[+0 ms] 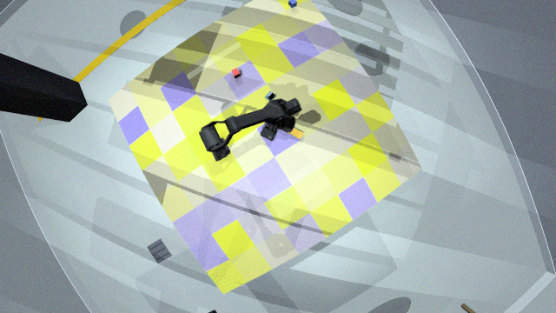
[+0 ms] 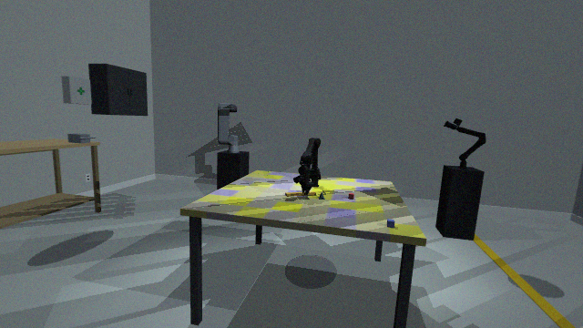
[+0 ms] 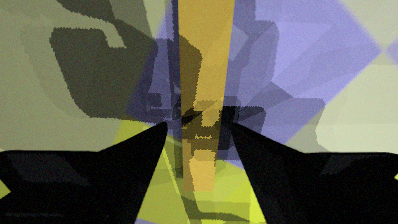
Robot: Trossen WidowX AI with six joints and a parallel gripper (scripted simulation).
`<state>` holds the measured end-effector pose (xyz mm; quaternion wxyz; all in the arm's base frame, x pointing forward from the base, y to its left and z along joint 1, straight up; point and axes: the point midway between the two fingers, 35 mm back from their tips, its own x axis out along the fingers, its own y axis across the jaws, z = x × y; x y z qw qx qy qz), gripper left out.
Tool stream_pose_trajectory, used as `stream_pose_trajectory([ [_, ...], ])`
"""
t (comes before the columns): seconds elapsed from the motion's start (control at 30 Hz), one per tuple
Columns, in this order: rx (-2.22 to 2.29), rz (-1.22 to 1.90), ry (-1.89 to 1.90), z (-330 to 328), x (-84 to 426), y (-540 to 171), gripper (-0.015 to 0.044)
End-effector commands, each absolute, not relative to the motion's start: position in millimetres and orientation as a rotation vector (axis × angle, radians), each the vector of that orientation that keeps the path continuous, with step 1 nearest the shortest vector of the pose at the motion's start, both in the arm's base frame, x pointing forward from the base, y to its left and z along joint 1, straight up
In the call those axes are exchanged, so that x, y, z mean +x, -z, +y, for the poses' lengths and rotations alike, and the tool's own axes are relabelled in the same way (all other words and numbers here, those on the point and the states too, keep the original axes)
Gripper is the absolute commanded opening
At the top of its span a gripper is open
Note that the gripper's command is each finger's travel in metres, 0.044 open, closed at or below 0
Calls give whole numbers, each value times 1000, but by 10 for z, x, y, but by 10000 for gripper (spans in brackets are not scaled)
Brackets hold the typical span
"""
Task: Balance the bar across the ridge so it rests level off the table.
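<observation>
The orange-yellow bar (image 1: 296, 133) (image 2: 291, 194) (image 3: 207, 70) lies flat on the checkered table (image 1: 270, 178) (image 2: 273, 224). In the wrist view it runs from the top edge down between the fingers. My gripper (image 2: 306, 193) (image 3: 199, 126) is open, pointing down over the bar, with one finger on each side and a gap to the bar on both sides. In the top view the arm hides part of the bar and the fingertips. The ridge (image 1: 270, 96) (image 2: 322, 196), small, dark and wedge-shaped, stands on the table beside the gripper, apart from the bar.
A red cube (image 1: 236, 73) (image 2: 351, 196) lies beyond the ridge. A blue cube (image 1: 293, 3) (image 2: 391, 223) lies near a table corner. The arm (image 1: 252, 118) spans the table's middle. Broad shadows cross the table top.
</observation>
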<state>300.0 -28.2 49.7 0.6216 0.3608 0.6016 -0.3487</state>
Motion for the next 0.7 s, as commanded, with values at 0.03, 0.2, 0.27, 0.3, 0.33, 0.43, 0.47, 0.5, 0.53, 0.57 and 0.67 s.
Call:
stream_pose_trajectory([
  [0.03,829,1382,801,-282,3000,-497,210],
  [0.2,829,1382,801,-282,3000,-497,118],
  [0.27,829,1382,801,-282,3000,-497,105],
  [0.3,829,1382,801,-282,3000,-497,98],
  [0.33,829,1382,801,-282,3000,-497,91],
  [0.43,829,1382,801,-283,3003,-513,32],
  [0.47,829,1382,801,-283,3006,-534,6],
  [0.5,829,1382,801,-284,3009,-559,0],
  [0.53,829,1382,802,-284,3012,-584,0],
  [0.57,829,1382,802,-285,3014,-609,0],
  [0.67,829,1381,802,-286,3021,-684,0],
])
